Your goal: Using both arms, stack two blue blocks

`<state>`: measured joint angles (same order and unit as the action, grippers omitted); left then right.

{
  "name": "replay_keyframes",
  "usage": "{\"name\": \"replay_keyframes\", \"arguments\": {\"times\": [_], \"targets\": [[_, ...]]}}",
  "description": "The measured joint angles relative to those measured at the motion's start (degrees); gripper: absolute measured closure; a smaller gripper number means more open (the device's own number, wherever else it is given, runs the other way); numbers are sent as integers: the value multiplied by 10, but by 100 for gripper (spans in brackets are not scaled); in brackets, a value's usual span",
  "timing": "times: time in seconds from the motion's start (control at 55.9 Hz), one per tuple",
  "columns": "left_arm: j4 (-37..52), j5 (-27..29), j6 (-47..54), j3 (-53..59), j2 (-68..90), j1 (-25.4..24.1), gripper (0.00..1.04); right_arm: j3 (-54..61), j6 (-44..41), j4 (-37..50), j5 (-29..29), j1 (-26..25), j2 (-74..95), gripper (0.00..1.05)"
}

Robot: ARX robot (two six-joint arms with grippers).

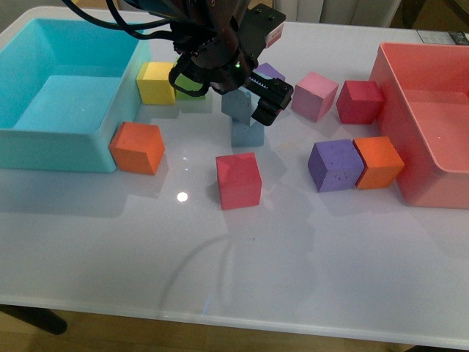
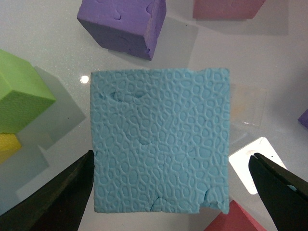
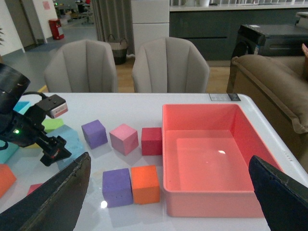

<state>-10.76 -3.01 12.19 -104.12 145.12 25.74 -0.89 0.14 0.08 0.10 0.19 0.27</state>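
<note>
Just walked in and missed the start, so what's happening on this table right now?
The left arm's claw hangs open over a blue block that sits on a second blue block, so the stack looks made. The right claw is open too, held back above the table near the red bin, holding nothing.

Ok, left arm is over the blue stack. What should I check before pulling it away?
1. Upper blue block resting on lower blue block: ok, though it sits offset in the front view.
2. Left end effector open: ok.
3. Both fingers clear of the upper block: cannot tell; one finger sits at its edge.
4. Green cube and purple cube apart from the stack: ok.
5. Right end effector open, empty, away from the stack: ok.
</note>
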Motion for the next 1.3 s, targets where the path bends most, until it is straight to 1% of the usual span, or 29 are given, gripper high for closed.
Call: {"name": "replay_keyframes", "arguments": {"times": [0.268, 0.429, 0.572, 0.626, 0.751, 0.786, 0.804, 0.822, 0.84, 0.876, 0.912, 0.929, 0.965, 0.983, 1.019, 1.055, 1.108, 1.126, 1.144, 1.18, 1.198, 1.251, 1.305], "targets": [[62, -3, -14, 126, -88, -12, 9, 0, 0, 0, 0, 0, 0, 9], [128, -1, -32, 244, -190, -19, 9, 0, 0, 0, 0, 0, 0, 9], [184, -2, -61, 375, -304, -24, 9, 0, 0, 0, 0, 0, 0, 9], [196, -1, -66, 419, -348, -25, 9, 0, 0, 0, 0, 0, 0, 9], [202, 0, -74, 475, -417, -27, 9, 0, 0, 0, 0, 0, 0, 9], [226, 22, -76, 487, -423, -25, 10, 0, 0, 0, 0, 0, 0, 9], [315, 84, -88, 515, -422, -23, 15, 0, 0, 0, 0, 0, 0, 9], [379, 125, -92, 535, -422, -23, 19, 0, 0, 0, 0, 0, 0, 9], [473, 170, -98, 572, -421, -25, 24, 0, 0, 0, -1, 0, 0, 9], [603, 218, -106, 637, -424, -36, 33, 0, 0, 0, -1, 0, 0, 9], [680, 221, -110, 682, -433, -49, 40, 0, 0, 0, 0, 0, 0, 9], [697, 221, -111, 693, -437, -53, 42, 0, 0, 0, 0, 0, 0, 9], [745, 217, -115, 727, -459, -66, 49, 0, 0, 0, 0, 0, 0, 9], [754, 215, -115, 735, -465, -69, 51, 0, 0, 0, 0, 0, 0, 9], [775, 205, -116, 761, -494, -79, 58, 0, 0, 0, 0, 0, 0, 9], [781, 196, -117, 777, -515, -87, 64, 0, 0, 0, 0, 0, 0, 9], [784, 183, -118, 809, -550, -102, 74, 0, 0, 0, -1, 0, 0, 9], [783, 182, -118, 814, -554, -104, 76, 0, 0, 0, -1, 0, 0, 9], [783, 177, -118, 825, -563, -109, 80, 0, 0, 0, -1, 0, 0, 9], [781, 163, -119, 855, -587, -122, 90, 0, 0, 0, -1, 0, 0, 9], [781, 162, -119, 860, -591, -123, 92, 0, 0, 0, -1, 0, 0, 9], [773, 145, -121, 887, -624, -136, 103, 0, 0, 0, -1, 0, 0, 9], [765, 134, -120, 906, -653, -146, 103, 0, 0, 0, -1, 0, 0, 9]]}}
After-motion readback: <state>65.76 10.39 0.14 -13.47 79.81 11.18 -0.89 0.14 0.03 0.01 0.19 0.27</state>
